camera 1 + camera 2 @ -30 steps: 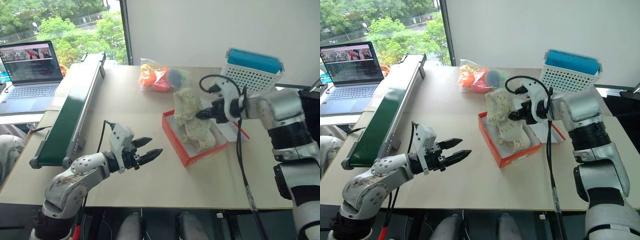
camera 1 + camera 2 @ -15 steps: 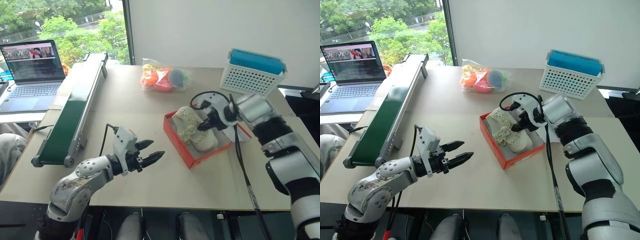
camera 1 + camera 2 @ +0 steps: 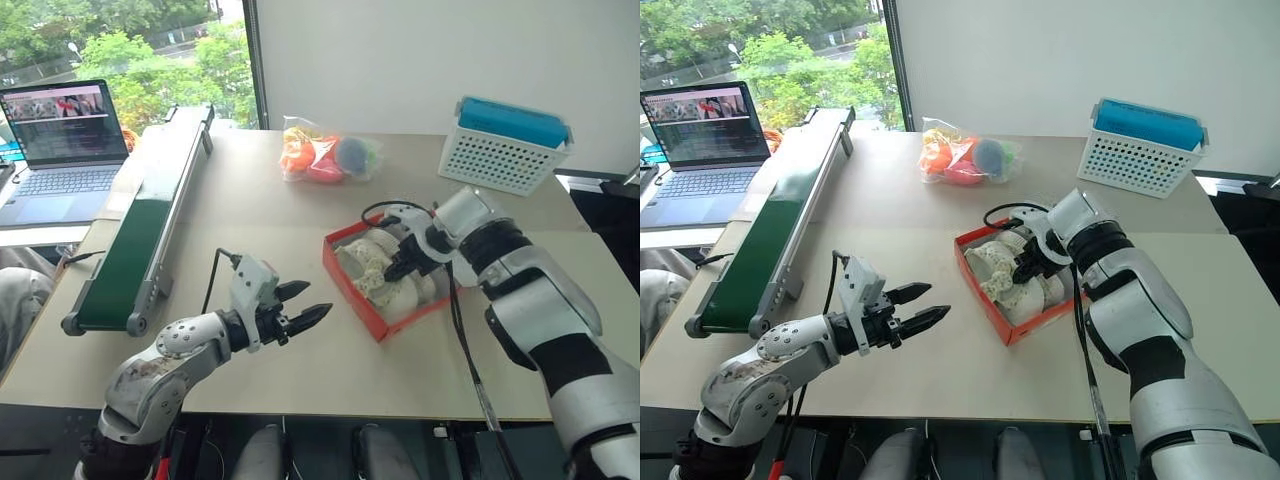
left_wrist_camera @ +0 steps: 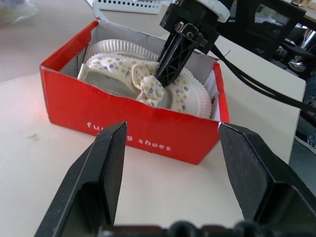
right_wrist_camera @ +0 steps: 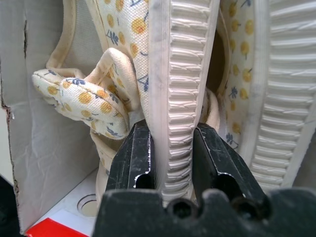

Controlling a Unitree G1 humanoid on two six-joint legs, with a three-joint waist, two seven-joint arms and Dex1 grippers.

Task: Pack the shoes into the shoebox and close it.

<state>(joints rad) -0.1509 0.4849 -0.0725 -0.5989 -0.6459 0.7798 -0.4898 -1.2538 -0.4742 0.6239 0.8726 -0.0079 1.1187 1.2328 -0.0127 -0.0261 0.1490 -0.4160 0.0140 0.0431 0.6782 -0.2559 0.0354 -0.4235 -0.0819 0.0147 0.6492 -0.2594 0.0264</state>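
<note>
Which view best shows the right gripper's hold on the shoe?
The right wrist view: the right gripper pinches the shoe's ribbed sole edge. The left wrist view shows it from outside, the head views from above.

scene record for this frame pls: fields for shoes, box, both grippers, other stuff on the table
shoes: both shoes lie inside the shoebox
shoebox: red shoebox on the table, top open
right gripper: right gripper reaches down into the shoebox, shut on one shoe's ribbed sole edge
left gripper: left gripper open, holds nothing, points toward the shoebox from short of it
other: bag of toys, white basket, conveyor, laptop
</note>
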